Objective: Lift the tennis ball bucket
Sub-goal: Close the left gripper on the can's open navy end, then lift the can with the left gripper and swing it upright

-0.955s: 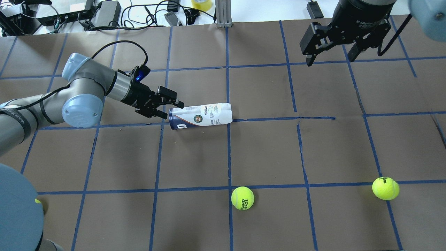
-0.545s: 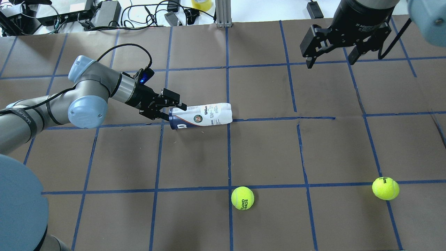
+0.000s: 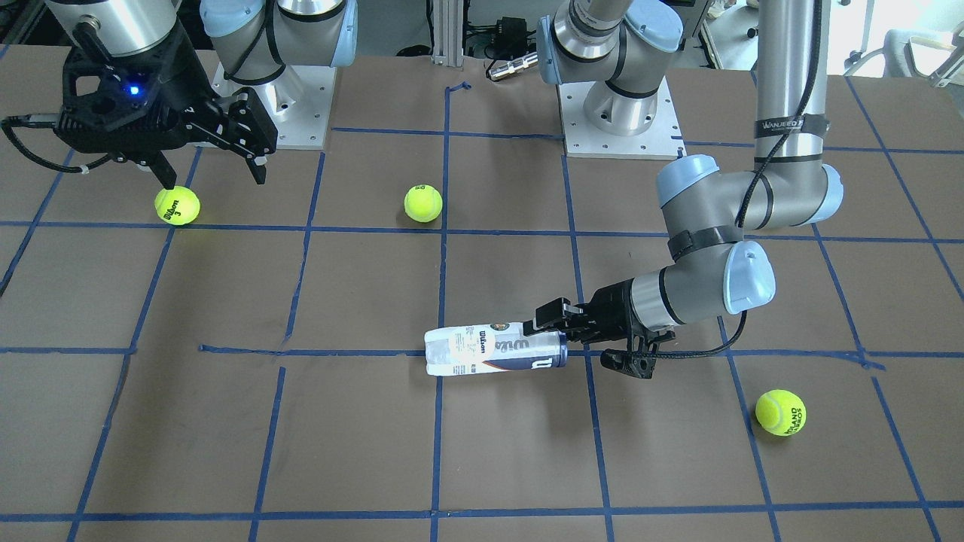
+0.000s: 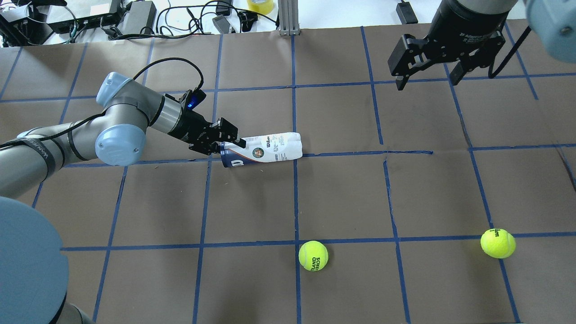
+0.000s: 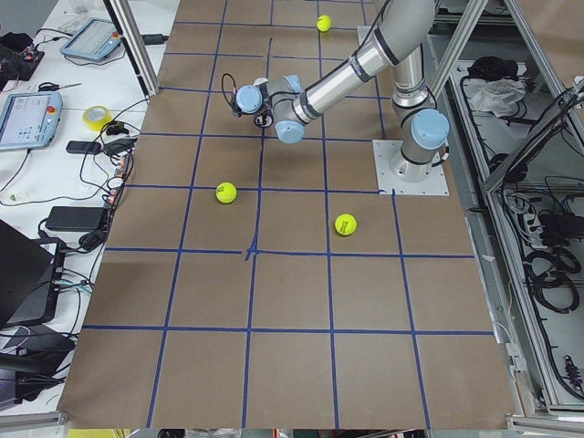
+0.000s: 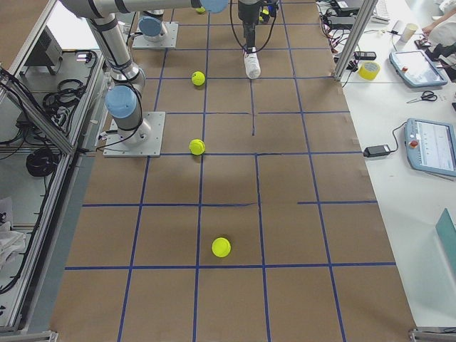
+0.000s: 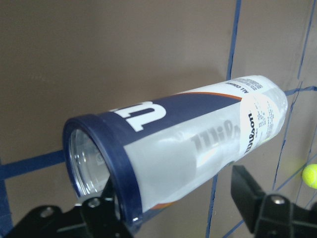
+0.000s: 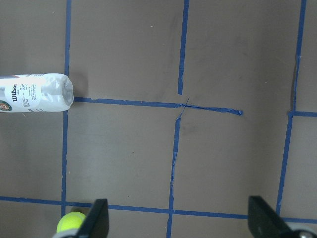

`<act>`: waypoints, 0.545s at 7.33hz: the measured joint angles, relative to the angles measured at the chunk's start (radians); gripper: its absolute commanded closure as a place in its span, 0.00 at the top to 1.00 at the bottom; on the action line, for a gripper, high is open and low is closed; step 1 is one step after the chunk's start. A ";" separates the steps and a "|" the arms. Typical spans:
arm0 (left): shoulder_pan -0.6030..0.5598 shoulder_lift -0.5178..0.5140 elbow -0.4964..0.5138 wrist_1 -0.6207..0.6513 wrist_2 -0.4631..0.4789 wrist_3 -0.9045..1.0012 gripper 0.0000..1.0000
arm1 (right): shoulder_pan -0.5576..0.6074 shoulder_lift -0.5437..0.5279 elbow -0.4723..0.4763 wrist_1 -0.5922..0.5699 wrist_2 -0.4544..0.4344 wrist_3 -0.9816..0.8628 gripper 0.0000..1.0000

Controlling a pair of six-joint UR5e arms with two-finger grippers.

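Left claw (image 4: 228,147) advanced; tennis ball bucket (image 4: 267,153) flat, rim (image 4: 223,161) toward it.

The left arm (image 4: 67,146) stretches low across the table, its left gripper (image 4: 226,145) slanting down with fingers parted, while the right gripper (image 4: 426,82) hangs raised, pointing down, fingers spread wide.

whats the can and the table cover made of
The tennis ball bucket: likely clear plastic, glossy, see-through at its open end under a printed label. The table cover: seemingly matte brown paper, creased, with blue tape lines.
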 measured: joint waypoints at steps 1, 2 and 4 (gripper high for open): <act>-0.002 0.001 0.005 0.008 0.004 -0.006 0.00 | 0.000 0.000 0.000 0.000 0.000 -0.001 1.00; -0.002 0.004 0.021 0.019 0.009 -0.028 0.00 | 0.000 0.000 0.002 0.000 0.000 -0.002 1.00; -0.007 0.017 0.114 0.019 0.033 -0.093 0.00 | -0.001 0.000 0.005 0.000 0.000 -0.003 1.00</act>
